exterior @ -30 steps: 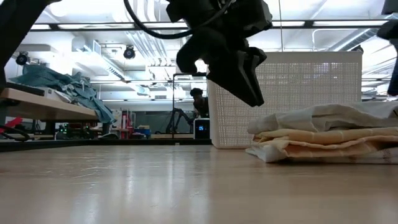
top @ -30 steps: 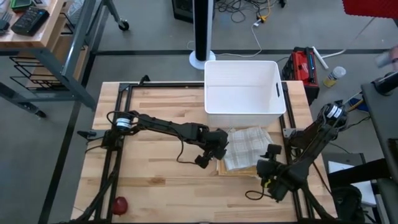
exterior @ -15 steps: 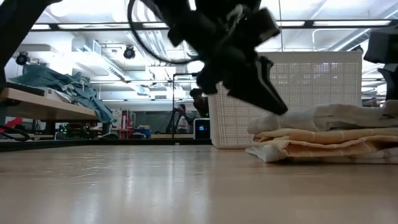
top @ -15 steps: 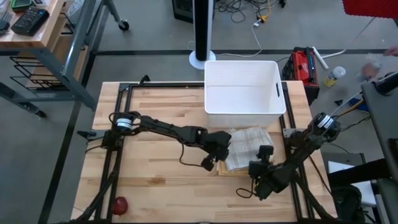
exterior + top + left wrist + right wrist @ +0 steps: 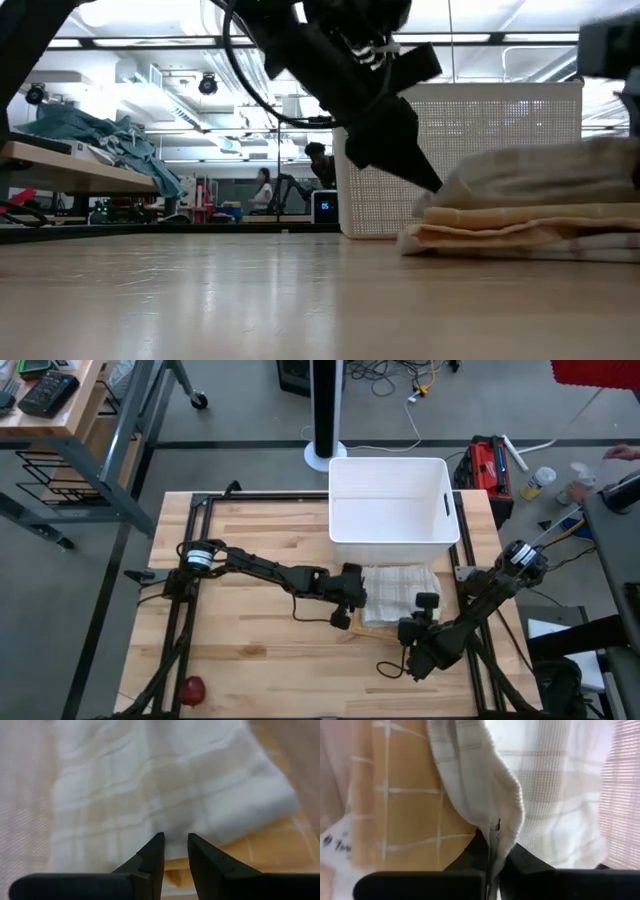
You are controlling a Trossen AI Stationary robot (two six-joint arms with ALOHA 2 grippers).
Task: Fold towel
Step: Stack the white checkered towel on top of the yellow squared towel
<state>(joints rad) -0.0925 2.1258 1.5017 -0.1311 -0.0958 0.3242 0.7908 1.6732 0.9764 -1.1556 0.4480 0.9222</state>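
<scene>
Right gripper (image 5: 492, 851) pinching towel (image 5: 398, 592) edge | left gripper (image 5: 173, 851) slightly parted, empty | you're risking dragging the stack.

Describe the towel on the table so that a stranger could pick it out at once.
Start at the big white bin at the far edge of the wooden table. Just in front of it, between the left gripper and the right gripper, lies the towel, a folded white-and-tan checked cloth. It is on top of an orange-tan cloth; the small red object sits far off at the near corner.
</scene>
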